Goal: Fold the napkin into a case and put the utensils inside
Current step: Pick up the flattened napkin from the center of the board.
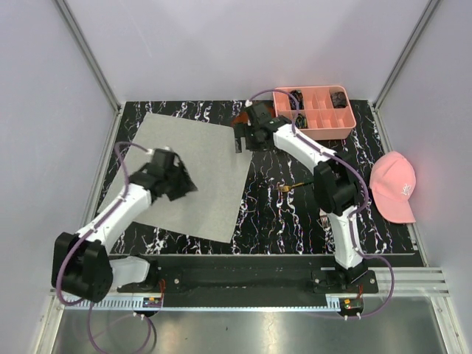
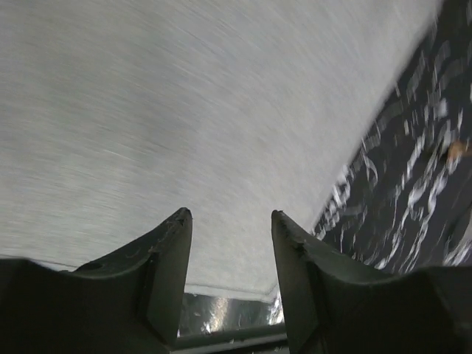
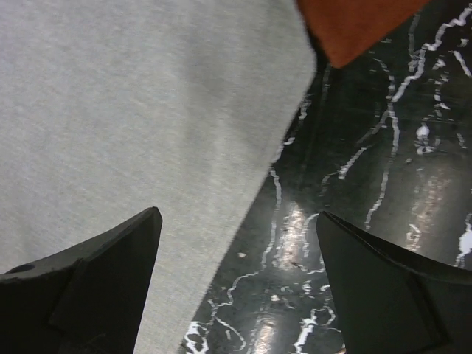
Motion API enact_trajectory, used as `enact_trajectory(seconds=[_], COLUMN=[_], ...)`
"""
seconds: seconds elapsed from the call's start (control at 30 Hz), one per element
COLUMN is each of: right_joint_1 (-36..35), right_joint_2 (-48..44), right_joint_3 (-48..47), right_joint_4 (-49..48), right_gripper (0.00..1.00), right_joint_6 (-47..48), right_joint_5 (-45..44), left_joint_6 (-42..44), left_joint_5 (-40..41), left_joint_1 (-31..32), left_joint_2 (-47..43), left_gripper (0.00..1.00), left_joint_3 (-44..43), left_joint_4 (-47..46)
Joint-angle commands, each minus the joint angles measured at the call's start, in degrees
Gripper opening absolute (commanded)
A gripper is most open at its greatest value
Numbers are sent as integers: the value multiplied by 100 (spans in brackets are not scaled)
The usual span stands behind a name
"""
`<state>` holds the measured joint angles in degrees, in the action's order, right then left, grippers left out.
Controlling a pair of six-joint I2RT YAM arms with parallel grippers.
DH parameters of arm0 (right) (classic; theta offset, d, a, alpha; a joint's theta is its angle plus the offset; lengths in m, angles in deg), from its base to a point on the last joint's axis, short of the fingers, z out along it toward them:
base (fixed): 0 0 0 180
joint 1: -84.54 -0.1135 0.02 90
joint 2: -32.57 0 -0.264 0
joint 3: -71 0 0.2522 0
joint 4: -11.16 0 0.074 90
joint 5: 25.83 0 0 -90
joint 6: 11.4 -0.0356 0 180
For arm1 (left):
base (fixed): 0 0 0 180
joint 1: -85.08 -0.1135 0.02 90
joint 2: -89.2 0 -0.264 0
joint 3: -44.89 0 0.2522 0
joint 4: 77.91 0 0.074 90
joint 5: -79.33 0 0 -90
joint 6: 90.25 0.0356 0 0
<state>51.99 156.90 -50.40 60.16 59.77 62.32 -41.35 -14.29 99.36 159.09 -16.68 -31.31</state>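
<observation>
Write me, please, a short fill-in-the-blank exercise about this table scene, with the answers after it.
1. The napkin is light ___ in colour.
2. The left gripper hovers above the ___.
3. The right gripper has its jaws wide ___, holding nothing.
4. The cap is ___.
Missing words: grey; napkin; open; pink.

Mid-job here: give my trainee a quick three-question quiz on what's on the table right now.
1. True or false: the large light grey fabric napkin lies flat, not yet folded.
2. Which gripper hovers at its edge beside the small rust-brown square cloth? A) left B) right
3. Fill in: the pink plastic compartment tray sits at the black marbled table's far ____ corner.
Key: 1 true; 2 B, the right gripper; 3 right.
</observation>
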Motion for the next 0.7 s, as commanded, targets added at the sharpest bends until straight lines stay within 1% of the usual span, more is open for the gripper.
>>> enact_trajectory(seconds=[0.0,0.03,0.07,0.17,0.2,0.27,0.3,0.43,0.53,0.67], right_joint_1=[573,653,698,751,751,768,786,795,795,795], right_joint_2=[-322,-400,-462,-752,-901,-998,-1077,-1210,-1271,-1306], right_joint_3=[374,427,506,848,1058,1287,1350,1605,1754,1886], right_joint_4=[44,27,0,-61,-149,-228,-246,-351,-466,-554], right_gripper=[94,92,91,90,90,90,90,90,89,89], right_joint_6=[108,108,90,134,160,187,178,134,108,99], right_joint_5=[517,745,808,800,791,774,765,844,888,905], left_joint_6=[-47,-12,75,164,173,103,76,-3,-64,-135], left_joint_5=[1081,1309,1381,1574,1618,1820,1882,1953,1874,1795], left_joint_1=[1654,2161,2375,3044,3402,3755,4062,4600,4715,4820], left_joint_2=[121,322,437,850,1016,1184,1368,1703,1923,1967], left_gripper=[50,50,49,43,42,41,40,40,40,40], left_joint_3=[-44,-70,-96,-176,-202,-368,-526,-738,-791,-721], left_joint_4=[-331,-348,-348,-313,-305,-121,54,205,328,328])
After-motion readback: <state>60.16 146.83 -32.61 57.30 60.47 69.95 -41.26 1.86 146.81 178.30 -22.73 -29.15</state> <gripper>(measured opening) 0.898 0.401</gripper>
